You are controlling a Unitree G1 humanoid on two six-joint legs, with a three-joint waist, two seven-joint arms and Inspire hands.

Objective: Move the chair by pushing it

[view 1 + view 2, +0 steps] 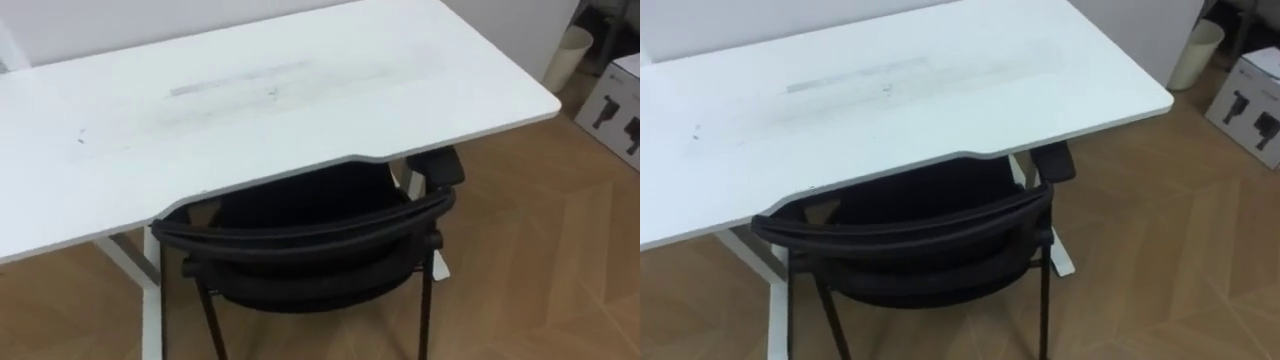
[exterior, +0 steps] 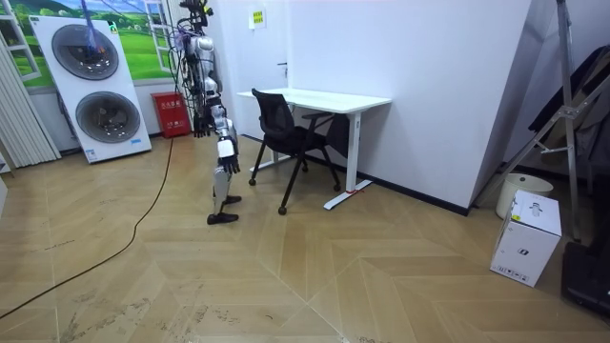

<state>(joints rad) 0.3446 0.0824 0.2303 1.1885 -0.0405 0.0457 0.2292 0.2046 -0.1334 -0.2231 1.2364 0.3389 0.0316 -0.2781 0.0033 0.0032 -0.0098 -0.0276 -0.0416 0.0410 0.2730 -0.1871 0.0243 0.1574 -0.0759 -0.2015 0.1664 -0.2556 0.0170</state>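
While the chair point(image 1: 310, 240) sits partly under the desk point(image 1: 250, 110), both my hands are open.

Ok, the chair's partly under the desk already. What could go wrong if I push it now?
1. The armrest sits right at the desk edge; it may catch there rather than slide under.
2. The chair stands skewed to the desk, its legs near the white desk legs; a push could jam it against one.
3. In the room view the robot stands a little back from the chair, so leaning in to reach could unsettle it.
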